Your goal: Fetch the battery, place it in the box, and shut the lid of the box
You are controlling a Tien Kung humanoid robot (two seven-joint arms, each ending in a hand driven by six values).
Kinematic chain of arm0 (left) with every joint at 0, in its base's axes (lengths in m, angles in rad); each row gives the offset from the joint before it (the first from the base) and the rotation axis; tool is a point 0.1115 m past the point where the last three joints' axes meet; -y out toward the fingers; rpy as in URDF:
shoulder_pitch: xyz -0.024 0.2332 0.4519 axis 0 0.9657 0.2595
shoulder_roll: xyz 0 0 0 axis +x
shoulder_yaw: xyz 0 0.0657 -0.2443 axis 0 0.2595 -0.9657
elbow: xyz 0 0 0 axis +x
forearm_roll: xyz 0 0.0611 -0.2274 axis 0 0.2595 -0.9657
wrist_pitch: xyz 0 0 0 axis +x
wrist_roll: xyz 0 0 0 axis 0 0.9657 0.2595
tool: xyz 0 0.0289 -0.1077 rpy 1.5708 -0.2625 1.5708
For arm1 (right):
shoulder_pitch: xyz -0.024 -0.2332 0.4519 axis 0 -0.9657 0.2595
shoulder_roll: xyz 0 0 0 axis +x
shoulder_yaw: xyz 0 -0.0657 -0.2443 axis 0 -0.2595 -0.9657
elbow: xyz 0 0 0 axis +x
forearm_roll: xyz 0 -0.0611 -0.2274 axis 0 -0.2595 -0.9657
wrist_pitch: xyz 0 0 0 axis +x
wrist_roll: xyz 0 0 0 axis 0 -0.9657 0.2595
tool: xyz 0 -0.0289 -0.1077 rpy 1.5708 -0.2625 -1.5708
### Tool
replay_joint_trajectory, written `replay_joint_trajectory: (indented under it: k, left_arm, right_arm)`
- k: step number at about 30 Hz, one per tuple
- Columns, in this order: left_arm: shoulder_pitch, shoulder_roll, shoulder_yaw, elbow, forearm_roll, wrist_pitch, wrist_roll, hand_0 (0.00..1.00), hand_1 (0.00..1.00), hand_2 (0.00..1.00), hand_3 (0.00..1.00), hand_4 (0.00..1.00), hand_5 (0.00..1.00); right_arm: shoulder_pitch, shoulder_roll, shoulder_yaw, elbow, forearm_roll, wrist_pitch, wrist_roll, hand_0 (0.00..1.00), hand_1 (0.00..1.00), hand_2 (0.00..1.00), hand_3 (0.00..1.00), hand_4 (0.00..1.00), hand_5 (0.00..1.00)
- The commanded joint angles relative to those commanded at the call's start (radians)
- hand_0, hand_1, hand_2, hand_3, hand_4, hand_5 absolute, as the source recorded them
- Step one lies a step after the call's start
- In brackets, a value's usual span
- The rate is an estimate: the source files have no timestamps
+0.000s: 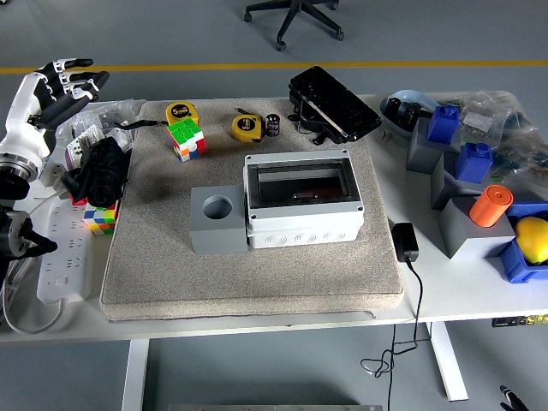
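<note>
Left white-and-black five-fingered hand (pixel 53 90) raised at table's far-left edge, fingers spread apart, holding nothing. Small black cylindrical battery (pixel 273 124) stands upright on beige mat (pixel 154 257), well right of hand, beside yellow tape measure (pixel 246 128). Grey plastic box (pixel 302 203) with transparent lid sits right of and nearer than hand, lid down.

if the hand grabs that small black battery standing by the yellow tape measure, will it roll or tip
The battery looks like a short cylinder standing upright on the mat, so a sideways nudge would probably tip it, and once on its side it could roll. The mat looks textured, which may slow any rolling. Being small, it likely needs a fingertip pinch.
</note>
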Motion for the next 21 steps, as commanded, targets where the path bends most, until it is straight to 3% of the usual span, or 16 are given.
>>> replay_joint_trajectory:
  k: [21]
  left_arm:
    - [0.025, 0.001, -0.025, -0.014, 0.003, -0.002, 0.009, 0.541, 0.615, 0.59, 0.628, 0.927, 0.329]
  right_arm:
    - [0.015, -0.004, -0.04, -0.006, 0.026, -0.021, -0.015, 0.661, 0.64, 0.648, 0.538, 0.881, 0.447]
